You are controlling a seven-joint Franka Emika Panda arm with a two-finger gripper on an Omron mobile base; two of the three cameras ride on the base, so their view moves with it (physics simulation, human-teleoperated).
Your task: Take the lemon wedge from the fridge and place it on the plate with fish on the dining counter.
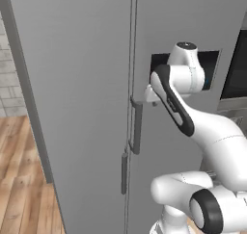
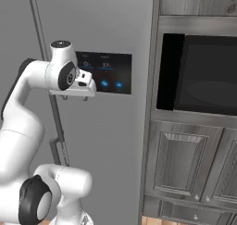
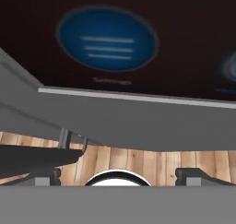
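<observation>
The fridge [image 1: 82, 84] is a tall grey double-door unit, and both doors are shut. The lemon wedge is hidden behind them. The plate with fish and the dining counter are out of view. My gripper [image 1: 143, 99] hangs close to the right door, at the top of its dark vertical handle [image 1: 137, 127] and just under the dark control panel [image 2: 109, 73]. In the hand view the fingertips [image 3: 46, 177] stand wide apart and open, with nothing between them. There the handle [image 3: 37, 156] runs in from the left, close to the left fingertip, below the panel's blue button [image 3: 108, 38].
The left door's handle [image 1: 124, 173] sits lower, beside the door seam. Right of the fridge [image 2: 106, 140] is a built-in black oven [image 2: 203, 73] in dark wood cabinets [image 2: 185, 159]. Wood floor [image 1: 24, 180] and a brick wall [image 1: 7, 84] lie to the left.
</observation>
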